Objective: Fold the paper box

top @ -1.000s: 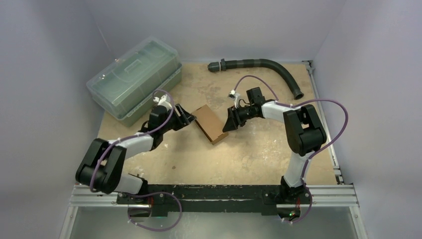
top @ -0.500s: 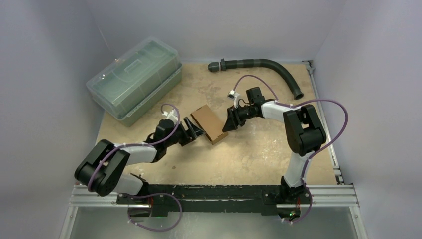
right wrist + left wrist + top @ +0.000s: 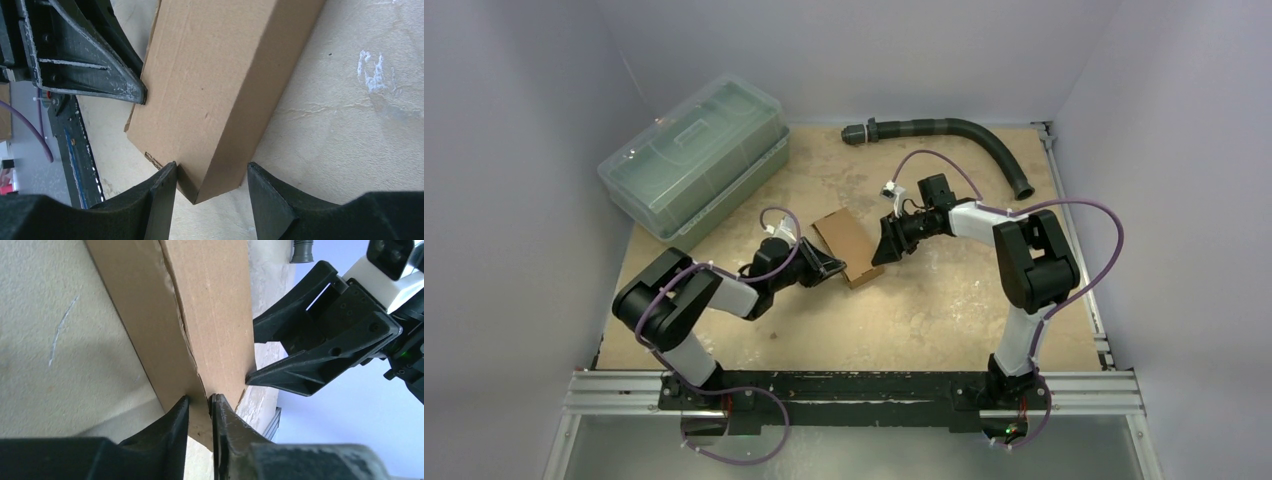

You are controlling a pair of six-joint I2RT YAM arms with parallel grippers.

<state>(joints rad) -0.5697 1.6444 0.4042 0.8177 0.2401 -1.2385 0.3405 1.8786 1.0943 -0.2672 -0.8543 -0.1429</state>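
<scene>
The paper box (image 3: 844,243) is a small brown cardboard carton lying on the table's middle. My left gripper (image 3: 826,268) is at its near left edge. In the left wrist view the left gripper (image 3: 200,399) is nearly shut at the edge of the box (image 3: 210,305). My right gripper (image 3: 886,245) is at the box's right side. In the right wrist view the right gripper (image 3: 212,170) is open around the box's (image 3: 215,75) near corner, with one finger touching the top face. Each gripper shows in the other's wrist view.
A large clear greenish lidded plastic bin (image 3: 694,170) stands at the back left. A black corrugated hose (image 3: 954,135) lies along the back right. The metal rail (image 3: 854,390) with the arm bases runs along the near edge.
My left arm has swung down and right, bringing its gripper from the box's left side to its near left edge. The right arm has not moved.
</scene>
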